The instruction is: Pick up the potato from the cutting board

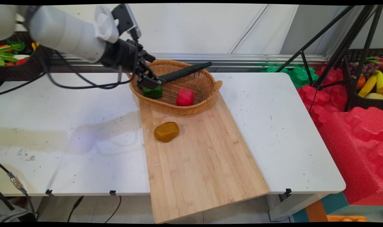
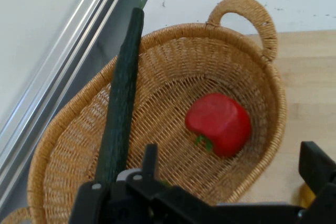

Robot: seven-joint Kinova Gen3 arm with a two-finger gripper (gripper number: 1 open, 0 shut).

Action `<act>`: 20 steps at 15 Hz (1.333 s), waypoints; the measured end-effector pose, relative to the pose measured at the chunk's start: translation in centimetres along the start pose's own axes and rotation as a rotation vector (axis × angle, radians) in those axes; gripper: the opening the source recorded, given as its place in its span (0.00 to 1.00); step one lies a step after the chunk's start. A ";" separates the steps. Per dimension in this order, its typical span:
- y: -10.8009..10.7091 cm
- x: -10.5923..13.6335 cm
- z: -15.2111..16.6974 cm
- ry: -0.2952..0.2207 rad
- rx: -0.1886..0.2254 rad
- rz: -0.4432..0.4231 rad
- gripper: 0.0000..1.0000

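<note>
- We find the claw [image 1: 150,82] over the left rim of the basket [image 1: 207,82], tilted down into it.
- The claw is wide open; in the hand view [image 2: 210,203] only its black linkage and one finger [image 2: 315,166] at the right edge show.
- A green pepper [image 1: 153,92] sits directly under the claw inside the basket, at its near-left wall; whether the claw touches it we cannot tell.
- A long dark cucumber [image 1: 185,72] runs from just beside the claw up and to the right, its far end resting over the basket's back rim. In the hand view it [image 2: 122,103] stretches straight ahead on the left.
- A red pepper [image 1: 185,97] lies inside the basket to the claw's right, against the near wall; in the hand view it [image 2: 219,123] lies ahead and right.
- The basket [image 2: 173,66] stands on the far end of a wooden board [image 1: 204,157], which lies on the white table [image 1: 68,151].
- A brown potato [image 1: 166,131] lies on the board, below the claw and well apart from it, outside the basket.
</note>
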 end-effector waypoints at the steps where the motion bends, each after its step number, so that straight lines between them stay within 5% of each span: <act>1: 0.5 -0.1 -0.8 -0.001 0.004 -0.002 1.00; 11: 4.4 -0.8 -7.0 -0.041 0.025 -0.018 1.00; 20: 6.9 -1.2 -3.0 -0.181 -0.034 -0.083 1.00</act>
